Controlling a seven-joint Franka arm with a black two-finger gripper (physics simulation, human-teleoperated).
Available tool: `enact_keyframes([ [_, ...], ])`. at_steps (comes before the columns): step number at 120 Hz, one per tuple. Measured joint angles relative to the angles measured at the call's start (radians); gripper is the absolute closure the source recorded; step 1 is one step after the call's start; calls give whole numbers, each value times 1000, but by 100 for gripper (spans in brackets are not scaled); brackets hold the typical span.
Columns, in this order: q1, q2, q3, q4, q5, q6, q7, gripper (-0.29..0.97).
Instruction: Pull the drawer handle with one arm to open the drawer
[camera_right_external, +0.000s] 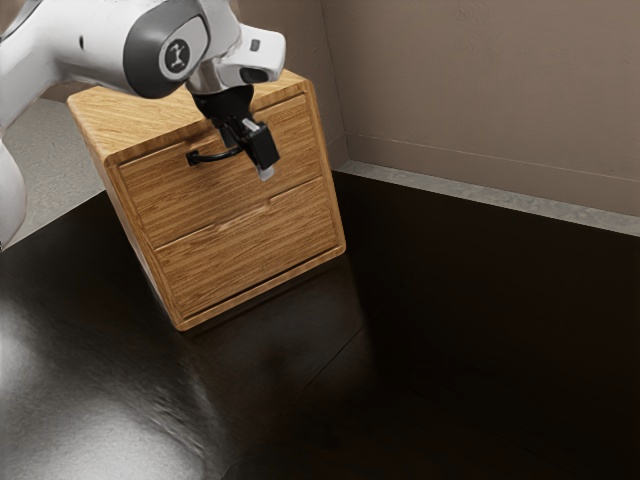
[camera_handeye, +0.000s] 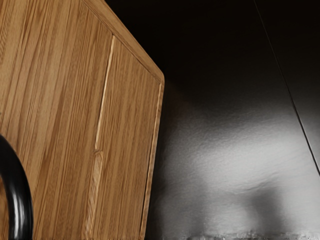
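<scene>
Dark glossy table (camera_right_external: 450, 360) meets a beige wall (camera_right_external: 480, 70). On the wooden cabinet (camera_right_external: 120, 125), top drawer (camera_right_external: 230, 185) and lower drawer (camera_right_external: 250, 250) sit shut. The gripper (camera_right_external: 264, 165) is at the black handle (camera_right_external: 207, 157); whether it is open or closed I cannot tell.

exterior: high, oblique, far | wrist: close on cabinet (camera_handeye: 65, 125) front | shared: handle (camera_right_external: 210, 158)

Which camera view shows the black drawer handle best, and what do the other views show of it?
The exterior view. There most of the handle is seen on the upper drawer front, with the gripper at its end. The wrist view gives a curved black piece of the handle.
</scene>
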Motion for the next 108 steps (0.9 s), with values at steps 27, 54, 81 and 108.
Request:
enact_keyframes([
  [27, 1, 17, 0, -7, 32, -5, 42, 0],
  [54, 1, 25, 1, -5, 38, -7, 70, 0],
  [81, 2, 27, 2, 2, 58, -7, 90, 0],
  [108, 3, 44, 4, 13, 73, -2, 105, 0],
])
